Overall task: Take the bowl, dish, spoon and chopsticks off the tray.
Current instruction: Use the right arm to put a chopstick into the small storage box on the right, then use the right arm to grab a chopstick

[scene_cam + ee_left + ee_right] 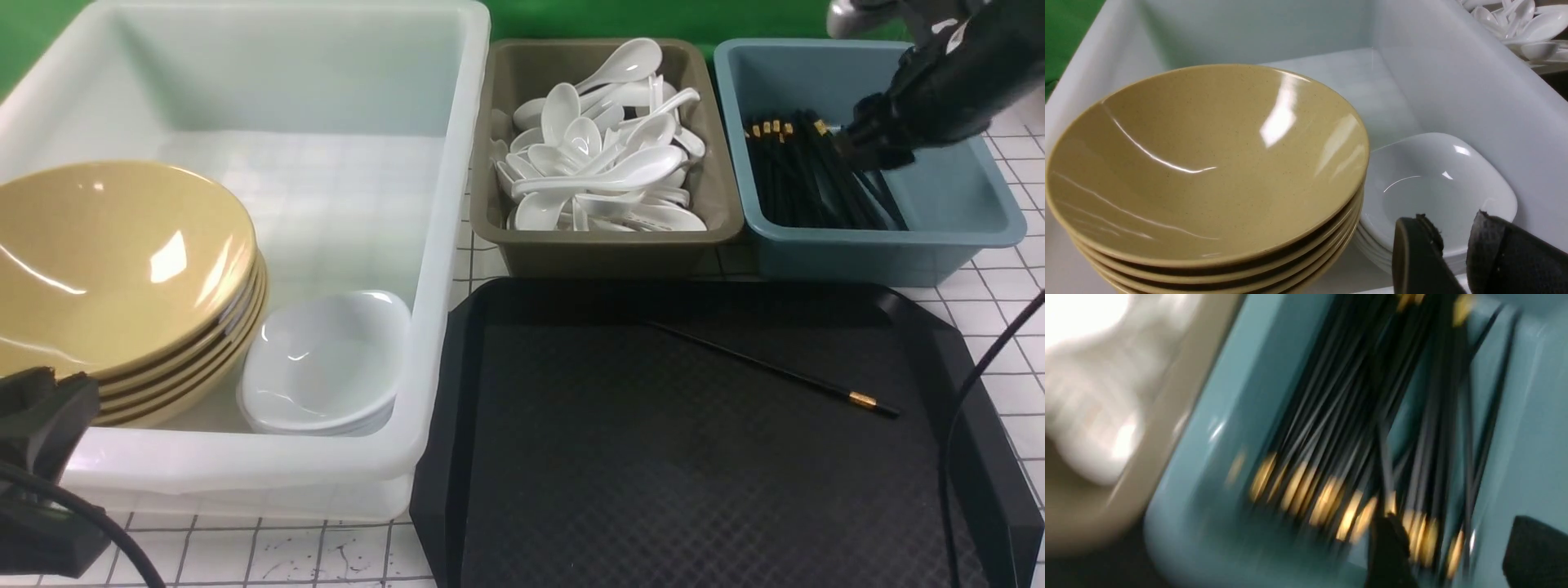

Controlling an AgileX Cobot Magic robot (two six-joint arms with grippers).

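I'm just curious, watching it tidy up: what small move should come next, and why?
Probably lift the right hand out of the blue tub and bring it over the tray. Its fingers look apart and empty over the tub, while one chopstick lies on the tray.

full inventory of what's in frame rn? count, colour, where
white tub: 1, translucent white, left of the tray
bowls: stack of at least four, mustard yellow, in the white tub
dishes: stack, count unclear, white, in the white tub beside the bowls
olive-brown tub: 1, behind the tray
spoons: many, white, heaped in the olive-brown tub
blue tub: 1, right of the olive-brown tub
chopsticks: many, black with gold bands, in the blue tub
loose chopstick: 1, black with gold band, on the tray
tray: 1, black, front
table: white grid tiles
left hand: black, slightly open, holding the white tub's front rim
right hand: black, open, over the blue tub
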